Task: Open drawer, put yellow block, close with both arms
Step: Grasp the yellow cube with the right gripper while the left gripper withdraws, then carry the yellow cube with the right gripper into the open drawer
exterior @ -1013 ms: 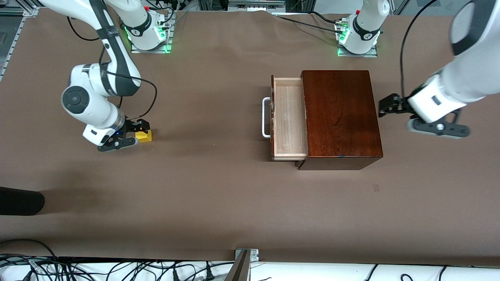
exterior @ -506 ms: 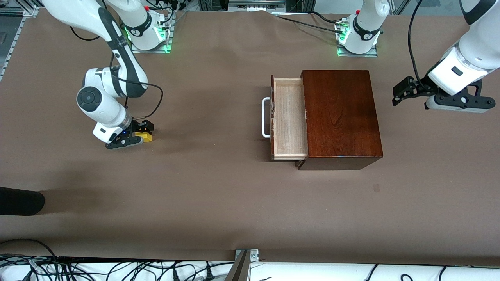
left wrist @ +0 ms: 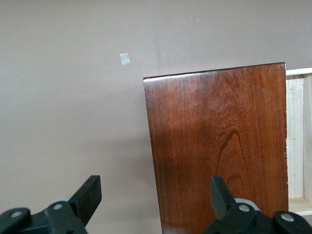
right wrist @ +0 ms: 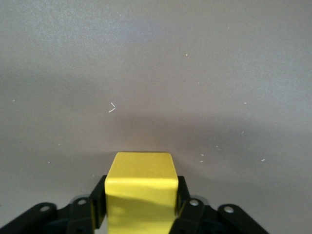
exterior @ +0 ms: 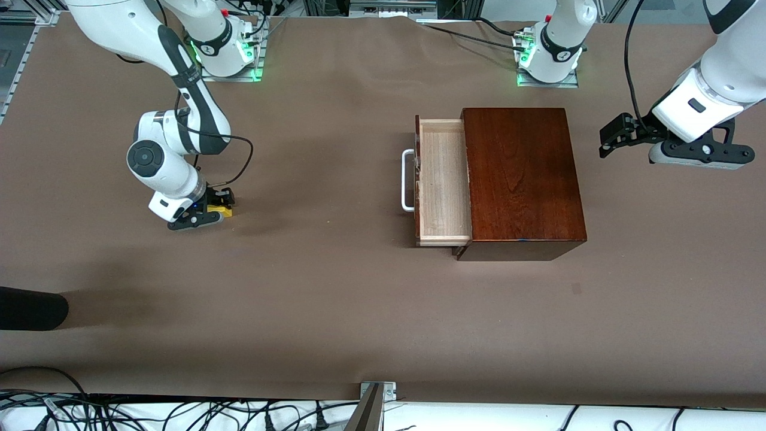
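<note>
Right gripper (exterior: 216, 202) has dropped onto block (exterior: 222, 209), jaws now clamped on it, block on worktop (exterior: 335, 311). Left gripper (exterior: 611, 136) has lifted clear, jaws apart, waiting. Drawer (exterior: 441, 179) open; loading, closing remain.

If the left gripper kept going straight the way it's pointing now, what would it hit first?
Probably the box. The open left gripper is raised, aimed at the top edge nearest it; depth is unclear, so it could meet bare table beside it instead.

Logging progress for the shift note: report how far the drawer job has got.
Done: the drawer stands pulled out of the wooden box, its tray empty.
In hand: the right gripper is shut on the yellow block, low at the table.
Left: carry the block into the drawer and close it. The left gripper waits open beside the box.
</note>
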Robot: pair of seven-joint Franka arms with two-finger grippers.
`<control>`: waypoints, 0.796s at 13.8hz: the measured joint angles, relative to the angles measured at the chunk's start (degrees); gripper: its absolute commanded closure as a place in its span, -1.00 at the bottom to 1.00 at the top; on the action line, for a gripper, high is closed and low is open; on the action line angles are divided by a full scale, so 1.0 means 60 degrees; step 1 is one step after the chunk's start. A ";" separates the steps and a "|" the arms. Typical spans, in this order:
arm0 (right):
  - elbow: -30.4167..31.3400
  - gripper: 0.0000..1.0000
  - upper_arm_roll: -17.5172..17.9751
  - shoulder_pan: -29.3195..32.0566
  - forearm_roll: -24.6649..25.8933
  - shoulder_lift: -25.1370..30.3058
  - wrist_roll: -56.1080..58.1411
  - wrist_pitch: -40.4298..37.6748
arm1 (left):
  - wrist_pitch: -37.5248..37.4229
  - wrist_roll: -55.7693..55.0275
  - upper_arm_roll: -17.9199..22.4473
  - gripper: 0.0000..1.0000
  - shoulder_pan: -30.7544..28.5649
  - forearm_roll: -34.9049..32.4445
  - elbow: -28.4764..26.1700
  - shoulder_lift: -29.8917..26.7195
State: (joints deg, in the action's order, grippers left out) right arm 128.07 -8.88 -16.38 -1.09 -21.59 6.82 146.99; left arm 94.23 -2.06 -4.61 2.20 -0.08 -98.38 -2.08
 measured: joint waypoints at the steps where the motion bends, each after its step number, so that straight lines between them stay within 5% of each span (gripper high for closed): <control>1: -0.0103 1.00 0.0003 0.0000 0.0000 0.0025 0.0023 -0.0014 | -0.0021 0.0000 0.0003 -1.00 -0.0001 0.0000 0.0035 0.0000; 6: -0.2700 1.00 0.0402 -0.0012 -0.0213 0.0358 0.0066 -0.3189 | -0.0140 -0.0001 0.0032 -1.00 -0.0022 0.0000 0.0100 0.0000; 11: -0.5602 1.00 0.1934 -0.0307 -0.0341 0.0366 0.0155 -0.5707 | -0.0141 -0.0002 0.0025 -1.00 -0.0013 0.0000 0.0131 0.0000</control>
State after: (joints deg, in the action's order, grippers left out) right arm 94.46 2.73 -18.23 -3.14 -19.39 7.75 112.75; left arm 93.39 -2.07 -4.46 2.12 -0.08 -97.59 -2.08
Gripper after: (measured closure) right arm 0.449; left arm 0.000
